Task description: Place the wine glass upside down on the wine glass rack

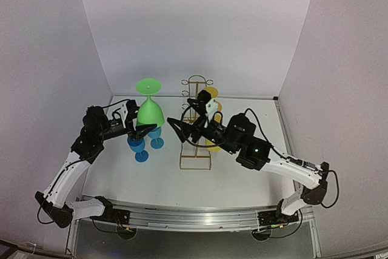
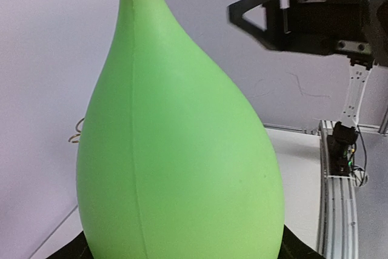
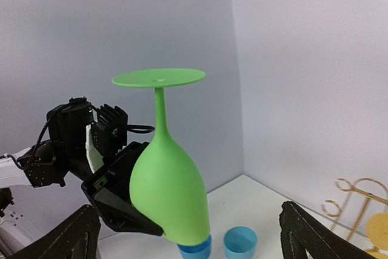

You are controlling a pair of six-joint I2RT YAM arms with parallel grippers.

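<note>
White tabletop [image 1: 242, 180]. Gold wine glass rack [image 1: 196, 77] stands upright at centre, toward the far side. Green wine glass [image 1: 150, 112] is inverted, foot up, left of the rack and apart from it, its bowl gripped in my left claw [image 1: 144, 130]. My right claw [image 1: 177, 131] gapes wide and empty between glass and rack. Two blue glasses [image 1: 141, 148] stand beneath the green bowl.

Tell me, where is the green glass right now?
In the top view the green glass sits left of centre, upside down in the left arm's fingers, just above two blue glasses and left of the gold rack.
</note>
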